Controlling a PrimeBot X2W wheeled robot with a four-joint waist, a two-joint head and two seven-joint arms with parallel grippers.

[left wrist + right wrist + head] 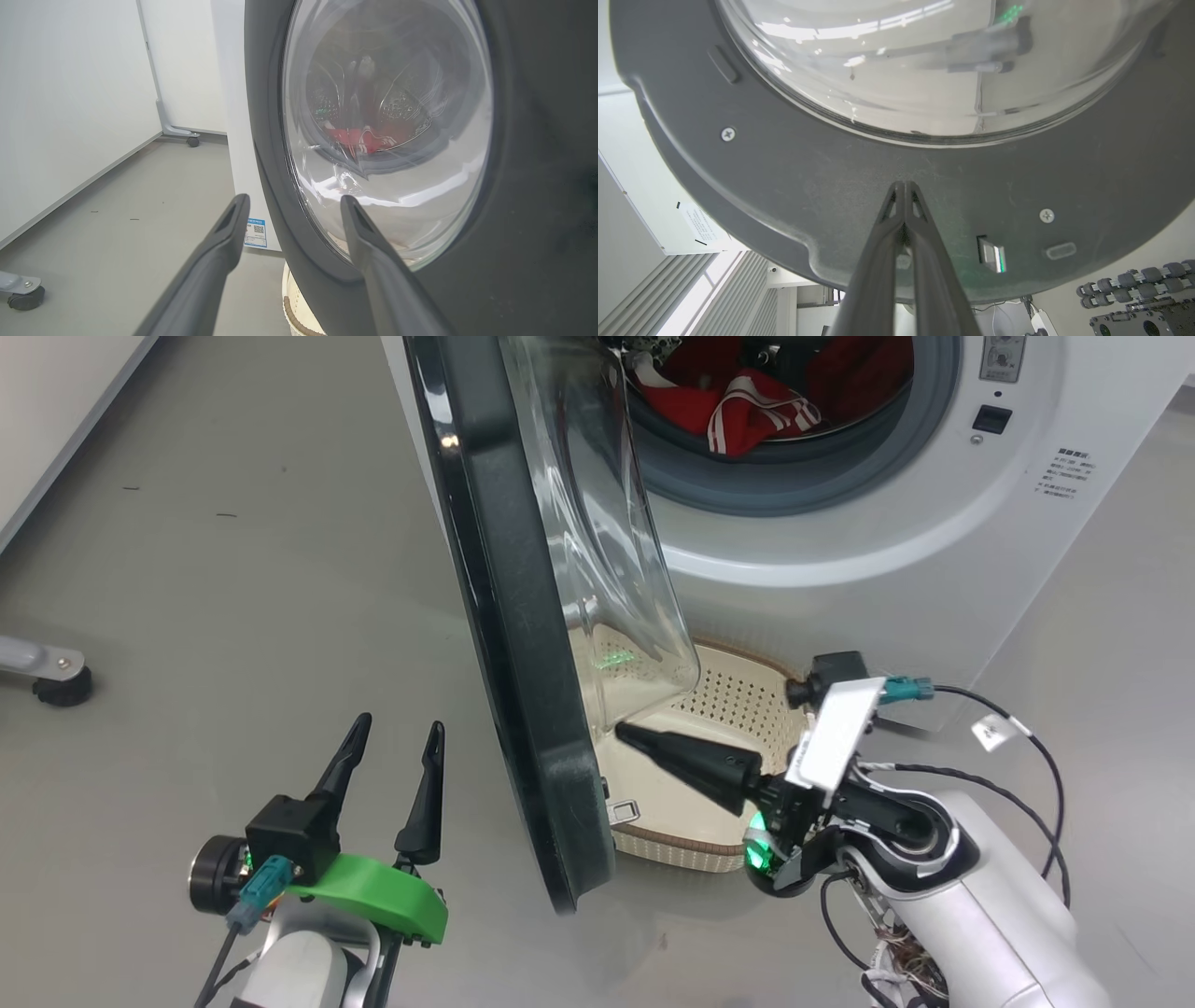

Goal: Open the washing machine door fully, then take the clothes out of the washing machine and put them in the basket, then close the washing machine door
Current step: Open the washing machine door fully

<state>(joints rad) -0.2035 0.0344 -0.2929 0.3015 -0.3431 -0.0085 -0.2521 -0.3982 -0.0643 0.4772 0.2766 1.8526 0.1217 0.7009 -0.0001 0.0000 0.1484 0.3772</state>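
Observation:
The washing machine door (523,644) stands partly open, edge-on to my head view, its glass bowl bulging toward the drum. Red clothes (747,401) with white stripes lie inside the washing machine (934,523). The cream basket (738,700) sits on the floor under the drum mouth, partly behind the door. My right gripper (624,732) is shut, empty, its tip close to the door's inner face (903,186) just below the glass. On the door's outer side my left gripper (397,728) is open and holds nothing; in the left wrist view its fingers (219,242) point at the door rim (271,140).
A wheeled stand foot (56,681) rests on the grey floor at the left. A white wall panel (70,116) runs along the left side. Cables (1027,747) hang from my right arm beside the machine's front.

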